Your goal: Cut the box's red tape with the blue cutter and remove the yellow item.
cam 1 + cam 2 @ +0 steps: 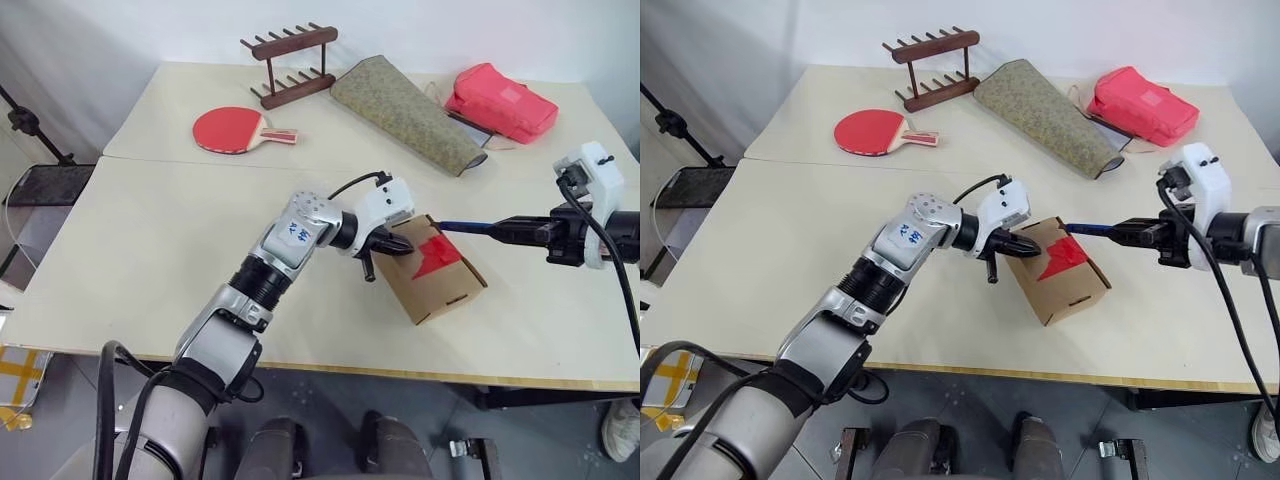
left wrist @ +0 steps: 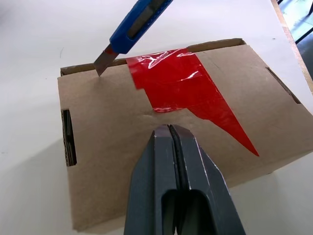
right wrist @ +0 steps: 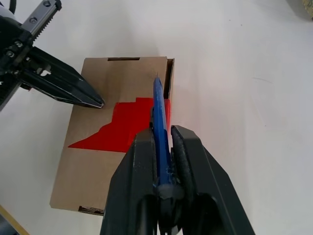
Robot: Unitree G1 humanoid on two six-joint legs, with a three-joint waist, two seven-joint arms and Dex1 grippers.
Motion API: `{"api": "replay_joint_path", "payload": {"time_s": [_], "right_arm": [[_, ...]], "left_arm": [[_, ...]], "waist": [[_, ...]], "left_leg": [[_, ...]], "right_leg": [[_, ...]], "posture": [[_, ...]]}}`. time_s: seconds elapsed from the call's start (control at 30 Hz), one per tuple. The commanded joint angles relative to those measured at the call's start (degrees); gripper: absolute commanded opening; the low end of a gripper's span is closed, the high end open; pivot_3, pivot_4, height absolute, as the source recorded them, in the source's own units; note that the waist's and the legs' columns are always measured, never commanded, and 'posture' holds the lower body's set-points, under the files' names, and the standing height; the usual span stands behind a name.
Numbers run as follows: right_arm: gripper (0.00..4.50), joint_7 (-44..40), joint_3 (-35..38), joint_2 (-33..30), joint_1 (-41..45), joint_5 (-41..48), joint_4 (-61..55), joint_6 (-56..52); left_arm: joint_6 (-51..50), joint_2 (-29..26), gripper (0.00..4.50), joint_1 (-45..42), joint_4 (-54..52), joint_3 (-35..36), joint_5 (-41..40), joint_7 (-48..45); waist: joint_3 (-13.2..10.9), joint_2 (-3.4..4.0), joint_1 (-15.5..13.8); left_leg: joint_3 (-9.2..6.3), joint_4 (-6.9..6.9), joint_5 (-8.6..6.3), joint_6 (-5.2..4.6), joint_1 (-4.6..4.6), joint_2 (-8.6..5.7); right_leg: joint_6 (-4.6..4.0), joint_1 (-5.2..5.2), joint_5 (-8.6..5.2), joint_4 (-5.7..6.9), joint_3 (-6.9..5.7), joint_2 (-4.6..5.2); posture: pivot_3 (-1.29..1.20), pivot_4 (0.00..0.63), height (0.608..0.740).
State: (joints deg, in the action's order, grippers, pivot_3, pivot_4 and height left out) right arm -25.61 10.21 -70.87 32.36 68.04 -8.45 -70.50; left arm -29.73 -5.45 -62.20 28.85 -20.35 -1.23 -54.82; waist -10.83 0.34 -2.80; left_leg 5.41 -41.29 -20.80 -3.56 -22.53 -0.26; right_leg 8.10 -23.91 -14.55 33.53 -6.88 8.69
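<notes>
Box (image 1: 432, 270) sits on the table (image 1: 150, 250) between the two grippers, its top face up and the red tape (image 1: 440, 252) running over the seam at its far edge. The left gripper (image 1: 398, 243) has its fingers pressed flat together with nothing between them; its tips rest on the box top just beside the near end of the tape, on the side toward the robot's left. The right gripper (image 1: 515, 229) comes in from the opposite side, clamped on the handle of the blue cutter (image 1: 468, 227), which sticks out ahead of its fingers toward the box. In the left wrist view the short metal blade (image 2: 102, 60) of the cutter meets the far top edge of the box, just beside the tape's corner rather than on it. So the tape lies directly ahead of the left fingertips (image 2: 168, 134) and just to one side of the blade, with the two grippers facing each other across the box top. The box flaps are closed.
</notes>
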Motion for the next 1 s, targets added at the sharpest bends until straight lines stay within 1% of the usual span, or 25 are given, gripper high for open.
{"api": "replay_joint_path", "payload": {"time_s": [0.03, 0.17, 0.3, 0.6, 0.87, 1.0], "right_arm": [[0.16, -1.19, 2.46, 0.56, 0.75, -2.71, -0.57, 0.08], [0.16, -3.29, 3.81, 1.48, 3.38, -3.12, 0.77, -0.38], [0.16, -4.55, 3.34, 1.99, 4.49, -5.24, 1.29, -0.86], [0.16, -6.39, 2.87, 3.99, 2.27, -10.41, -0.19, -1.33], [0.16, -7.81, 4.45, 4.66, -1.43, -10.59, -3.36, -3.37], [0.16, -9.84, 3.27, 3.55, 0.23, -10.59, -3.5, -5.13]], "left_arm": [[-1.46, -0.52, 0.0, 1.5, -1.54, -1.37, 0.62, -0.66], [-2.21, -0.63, 0.0, 1.82, -2.38, -1.38, 0.56, -0.6], [-2.51, -0.5, 0.0, 1.78, -2.5, -1.19, 0.47, -0.34], [-3.02, -0.49, 0.0, 1.77, -2.89, -1.08, 0.33, -0.12], [-3.23, -0.35, 0.0, 1.71, -3.0, -1.07, 0.28, -0.01], [-2.85, -0.25, 0.0, 1.33, -2.25, -1.41, 0.68, 0.07]], "waist": [[0.0, 0.0, 0.03], [0.0, 0.0, 0.07], [0.0, 0.0, -0.04], [0.0, 0.01, -0.08], [0.01, 0.02, -0.08], [0.01, 0.02, -0.06]], "left_leg": [[0.0, 0.0, 0.0, 0.0, 0.02, 0.0], [0.01, -0.03, 0.0, 0.01, 0.04, 0.0], [0.0, -0.04, 0.0, 0.01, 0.04, 0.0], [0.02, -0.04, 0.0, 0.01, 0.04, -0.01], [0.01, -0.04, 0.01, 0.01, 0.05, -0.01], [0.01, -0.04, 0.01, 0.02, 0.05, -0.01]], "right_leg": [[0.0, 0.0, 0.0, 0.01, 0.0, 0.0], [0.0, 0.02, 0.0, 0.05, 0.02, 0.0], [0.0, 0.03, 0.0, 0.06, 0.02, 0.0], [0.0, 0.03, 0.0, 0.08, 0.02, -0.01], [0.0, 0.03, 0.0, 0.09, 0.01, -0.02], [0.0, 0.03, 0.0, 0.09, 0.02, -0.02]], "posture": [[0.0, 0.15, 0.74], [0.0, 0.15, 0.74], [0.0, 0.15, 0.74], [0.0, 0.15, 0.74], [0.0, 0.15, 0.74], [0.0, 0.15, 0.74]]}}
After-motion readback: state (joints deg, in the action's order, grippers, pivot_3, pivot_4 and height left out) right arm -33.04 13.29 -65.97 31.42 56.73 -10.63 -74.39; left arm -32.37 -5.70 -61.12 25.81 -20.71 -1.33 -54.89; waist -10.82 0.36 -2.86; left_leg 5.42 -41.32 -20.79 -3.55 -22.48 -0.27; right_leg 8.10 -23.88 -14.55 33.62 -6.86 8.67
